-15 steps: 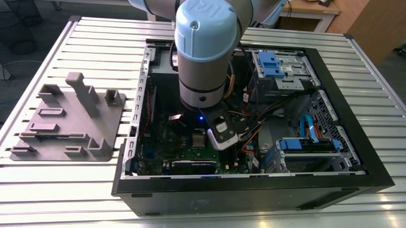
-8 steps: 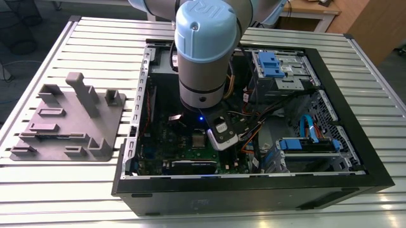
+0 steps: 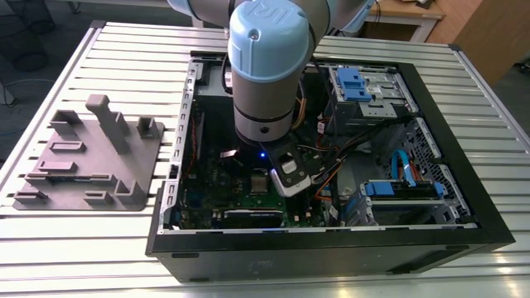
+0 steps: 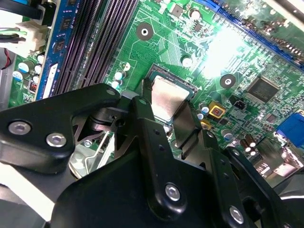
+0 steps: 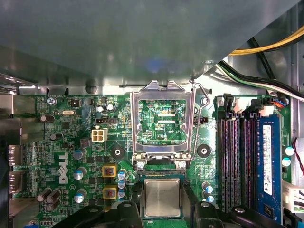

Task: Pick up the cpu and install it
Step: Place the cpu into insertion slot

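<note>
Bright glare on the motherboard [image 4: 223, 47] — case [image 3: 331, 251] interior dim; shadowed edges

Large white lettering [image 5: 63, 168] stands on the green circuit board [image 5: 57, 137], with small white print beside its parts. A white label [image 5: 267, 154] sits on the blue memory stick. A logo [image 3: 267, 12] marks the arm's blue cap.

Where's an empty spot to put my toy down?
Bare slatted metal table borders the grey plastic tray, nearest the camera and beyond it, on the exterior view's left. Inside the black computer case it's crowded: cables, drives, blue robot arm.
</note>
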### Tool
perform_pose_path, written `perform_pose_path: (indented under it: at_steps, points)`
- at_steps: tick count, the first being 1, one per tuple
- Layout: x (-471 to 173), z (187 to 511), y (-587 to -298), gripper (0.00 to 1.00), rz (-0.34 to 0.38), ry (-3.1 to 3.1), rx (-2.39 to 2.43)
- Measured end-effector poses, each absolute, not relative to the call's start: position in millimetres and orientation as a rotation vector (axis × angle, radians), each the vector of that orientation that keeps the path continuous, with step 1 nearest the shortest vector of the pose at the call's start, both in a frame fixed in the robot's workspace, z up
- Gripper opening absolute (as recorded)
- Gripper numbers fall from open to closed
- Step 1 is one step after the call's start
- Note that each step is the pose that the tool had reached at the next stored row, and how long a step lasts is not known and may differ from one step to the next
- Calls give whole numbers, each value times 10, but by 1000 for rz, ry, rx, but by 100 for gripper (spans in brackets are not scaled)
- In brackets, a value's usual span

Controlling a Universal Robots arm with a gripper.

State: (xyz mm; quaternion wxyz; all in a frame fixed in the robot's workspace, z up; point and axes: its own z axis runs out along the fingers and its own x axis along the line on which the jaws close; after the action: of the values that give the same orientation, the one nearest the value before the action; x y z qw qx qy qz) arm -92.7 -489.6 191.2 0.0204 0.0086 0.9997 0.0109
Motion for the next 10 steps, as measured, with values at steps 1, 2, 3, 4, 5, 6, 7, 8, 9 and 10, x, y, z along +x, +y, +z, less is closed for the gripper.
perform_pose_path:
  at_steps: [1,2,3,4,5,6,7,8,9,10]
  points:
    - [-927,1912,-4896,45,34,3100,27]
    - [-927,1912,-4896,45,33,3101,27]
    - [-927,1913,-4896,44,33,3101,27]
    - [-927,1913,-4896,44,33,3101,27]
    - [-927,1912,-4896,39,33,3101,27]
    - [-927,1912,-4896,39,33,3101,27]
    - [-927,1911,-4896,39,34,3101,27]
    - [-927,1911,-4896,39,34,3101,27]
    - [-927,1911,-4896,39,34,3100,27]
    - [-927,1911,-4896,39,34,3100,27]
